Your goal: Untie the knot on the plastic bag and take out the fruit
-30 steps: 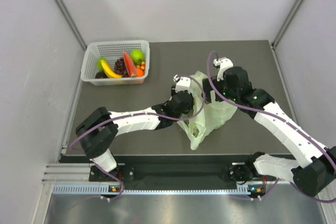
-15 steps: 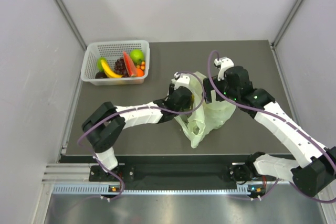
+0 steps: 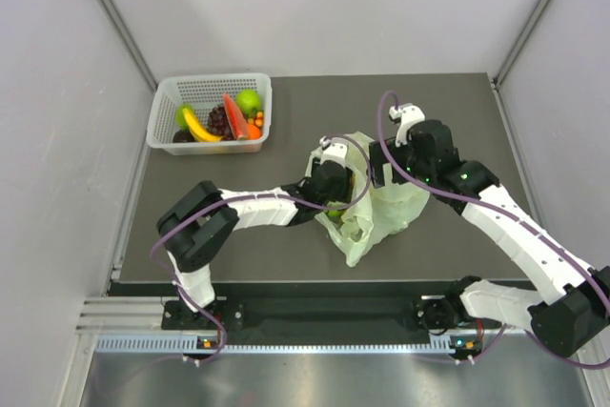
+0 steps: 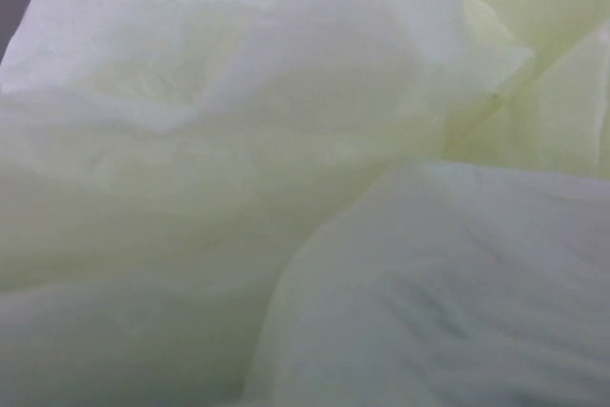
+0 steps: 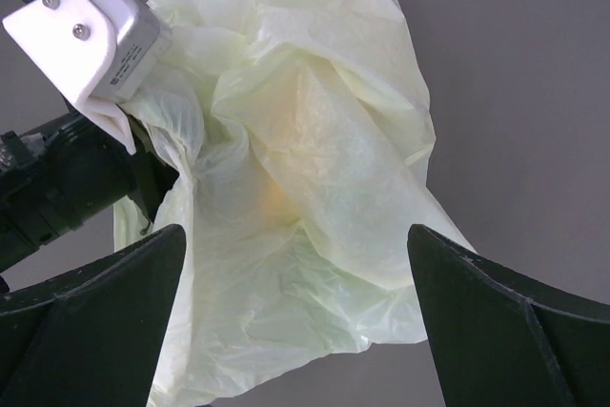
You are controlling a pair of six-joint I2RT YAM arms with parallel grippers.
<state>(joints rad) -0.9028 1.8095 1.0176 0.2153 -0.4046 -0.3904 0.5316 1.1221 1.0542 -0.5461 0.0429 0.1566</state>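
Crumpled pale green plastic bag (image 3: 381, 209) on the table (image 3: 238, 240), between our claws.
Overhead, the left gripper (image 3: 338, 202) is buried in its folds. Its camera shows only translucent plastic, so we cannot tell its grip. Our right gripper (image 5: 294, 233) hangs spread wide over the wrinkles.

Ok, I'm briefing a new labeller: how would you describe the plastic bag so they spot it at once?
Look at the dark table, just right of its middle. There lies the plastic bag, a crumpled, translucent pale green heap. It is soft, unlike the rigid white lattice basket at the far left corner.
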